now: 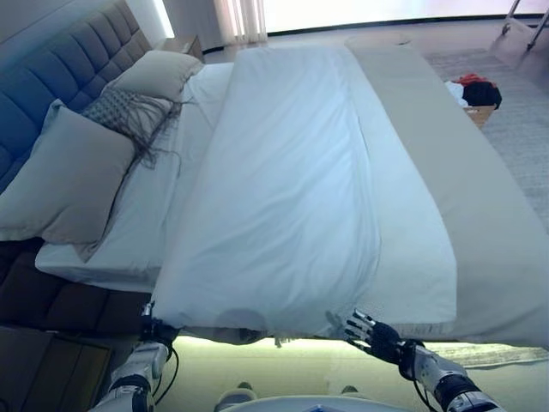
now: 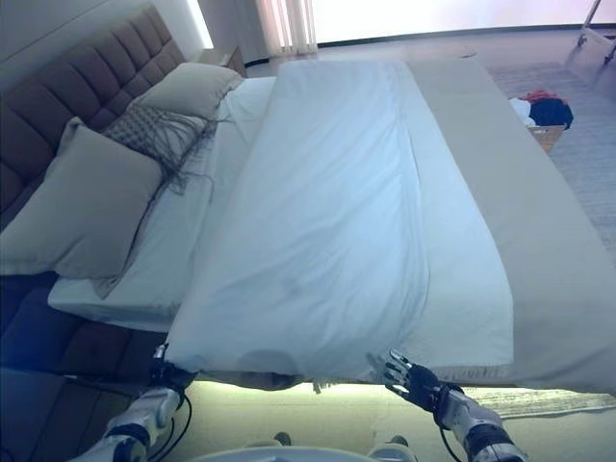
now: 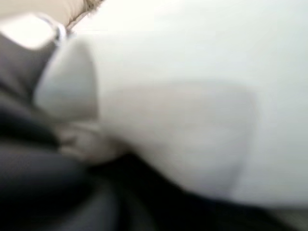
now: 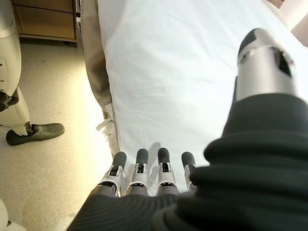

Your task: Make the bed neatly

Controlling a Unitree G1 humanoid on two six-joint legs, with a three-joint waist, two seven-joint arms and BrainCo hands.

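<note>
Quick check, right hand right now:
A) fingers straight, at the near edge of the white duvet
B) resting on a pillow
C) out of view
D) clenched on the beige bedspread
A: the right hand shows straight, spread fingers at the near edge of the white duvet, gripping nothing; the right wrist view shows its fingers extended toward the cloth.

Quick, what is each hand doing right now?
Left hand: at the white duvet, by its near left corner; whether it is closed on the cloth cannot be told.
Right hand: open, fingers straight, by the duvet.
</note>
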